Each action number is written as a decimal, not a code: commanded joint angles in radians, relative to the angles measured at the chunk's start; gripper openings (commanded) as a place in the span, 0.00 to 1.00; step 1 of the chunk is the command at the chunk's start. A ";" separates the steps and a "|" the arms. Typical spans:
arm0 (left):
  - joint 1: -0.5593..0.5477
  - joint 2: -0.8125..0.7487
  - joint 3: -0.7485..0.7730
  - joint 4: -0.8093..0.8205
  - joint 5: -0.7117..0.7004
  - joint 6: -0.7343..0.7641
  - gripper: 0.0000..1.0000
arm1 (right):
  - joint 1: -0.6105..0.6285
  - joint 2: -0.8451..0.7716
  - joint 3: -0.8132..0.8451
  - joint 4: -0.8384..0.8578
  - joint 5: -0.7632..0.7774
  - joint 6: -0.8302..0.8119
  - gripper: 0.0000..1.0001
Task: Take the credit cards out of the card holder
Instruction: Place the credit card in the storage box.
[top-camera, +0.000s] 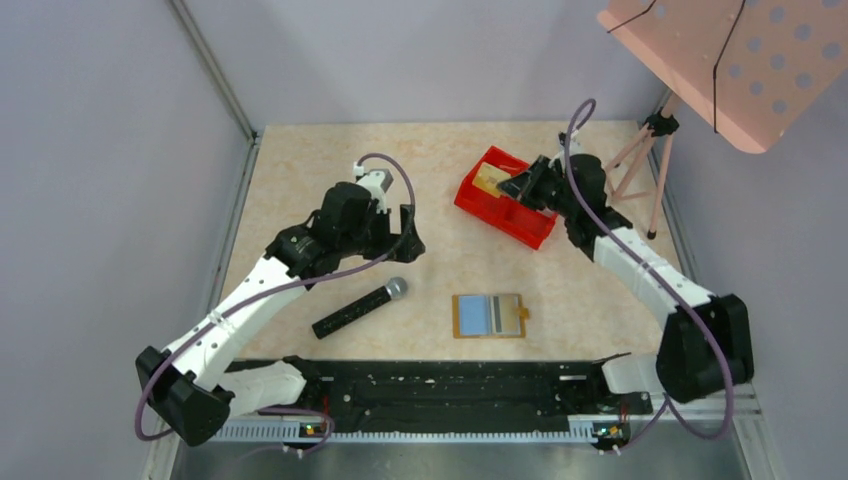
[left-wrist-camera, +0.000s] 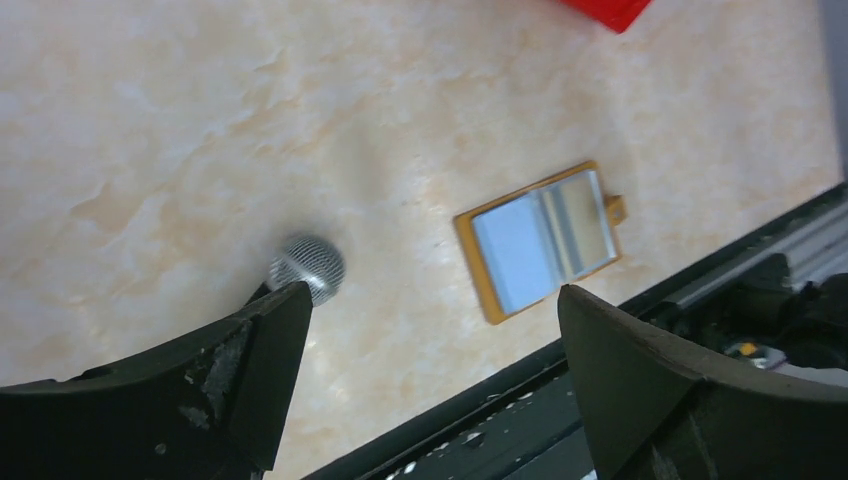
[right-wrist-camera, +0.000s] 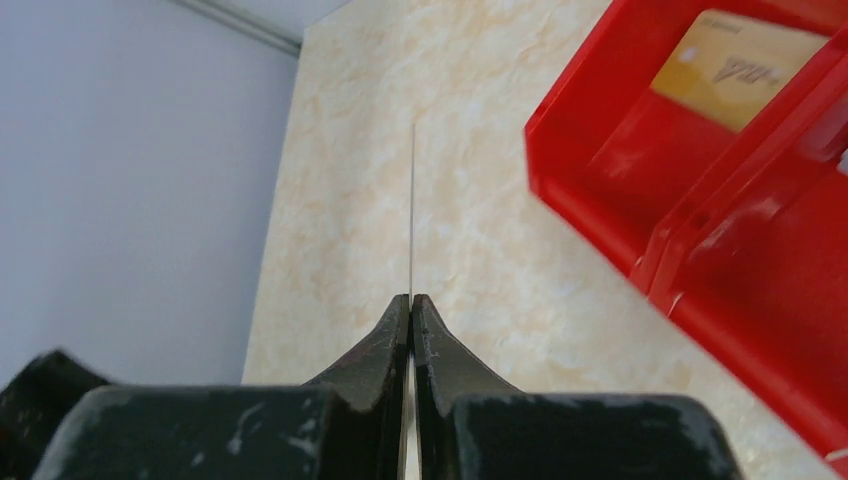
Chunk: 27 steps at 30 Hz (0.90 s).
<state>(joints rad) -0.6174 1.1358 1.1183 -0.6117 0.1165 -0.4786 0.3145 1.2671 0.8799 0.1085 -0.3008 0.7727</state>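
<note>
The card holder (top-camera: 489, 316) lay open near the front edge, long axis left-right. My right claw (right-wrist-camera: 411, 300), far beyond it, clamped a thin card (right-wrist-camera: 413, 210) edge-on beside the red tray (right-wrist-camera: 580, 210), where a yellow card (right-wrist-camera: 737, 62) lay. My left claw (left-wrist-camera: 432, 295), spread wide, looked slightly nearer.

Tan-brown card holder (top-camera: 488, 315): open flat, blue-grey inside up, tab at right, lower centre of top view. Yellow-gold credit card (top-camera: 487, 180): flat in upper-left compartment of red tray (top-camera: 530, 228), upper right. Another thin card (right-wrist-camera: 412, 200): edge-on, upright, pinched in right gripper (right-wrist-camera: 411, 305)
</note>
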 joint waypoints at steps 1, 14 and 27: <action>0.004 -0.038 0.014 -0.161 -0.210 0.071 0.99 | -0.065 0.192 0.202 -0.085 0.022 -0.083 0.00; 0.003 -0.165 -0.100 -0.099 -0.324 0.123 0.99 | -0.133 0.639 0.609 -0.230 0.011 -0.074 0.00; 0.003 -0.204 -0.114 -0.075 -0.252 0.138 0.99 | -0.134 0.716 0.628 -0.233 0.064 -0.005 0.00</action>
<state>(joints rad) -0.6159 0.9527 1.0073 -0.7258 -0.1490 -0.3599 0.1864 1.9781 1.4643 -0.1425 -0.2676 0.7471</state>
